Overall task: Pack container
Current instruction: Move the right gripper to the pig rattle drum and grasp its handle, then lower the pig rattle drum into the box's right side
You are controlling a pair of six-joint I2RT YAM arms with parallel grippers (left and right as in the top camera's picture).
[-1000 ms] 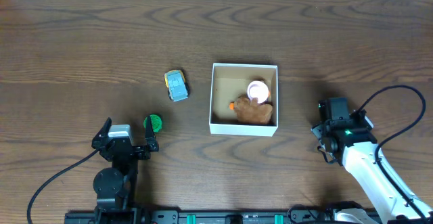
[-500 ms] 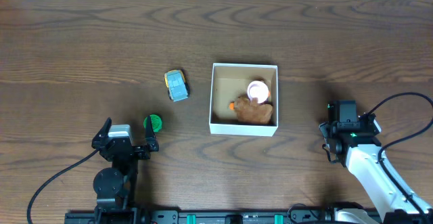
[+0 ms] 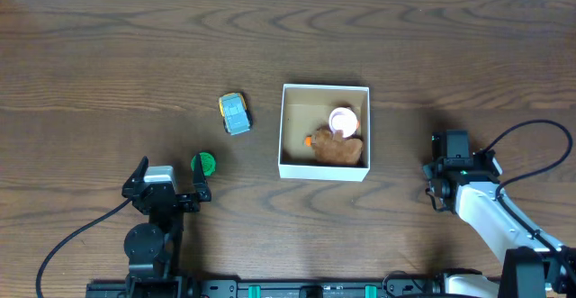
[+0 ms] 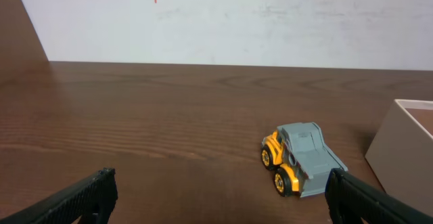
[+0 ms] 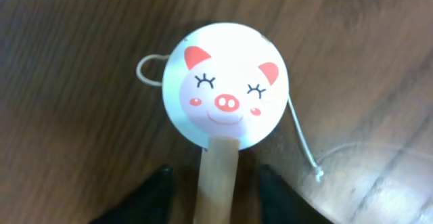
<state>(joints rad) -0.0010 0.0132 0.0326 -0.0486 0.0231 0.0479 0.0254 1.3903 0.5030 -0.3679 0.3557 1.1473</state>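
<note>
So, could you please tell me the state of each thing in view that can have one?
Container: open-topped, holding a brown plush and a pink round toy.
Toy truck: upright on its wheels on the table, outside the container.
Green disc: on the table, unpacked.
Pig-face paddle: face up on the table, handle between the right jaws.
Left gripper: open, empty.
Right gripper: open, jaws either side of the paddle handle.

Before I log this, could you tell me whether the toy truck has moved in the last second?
No. The toy truck still lies just left of the container, with the same gap and tilt.
</note>
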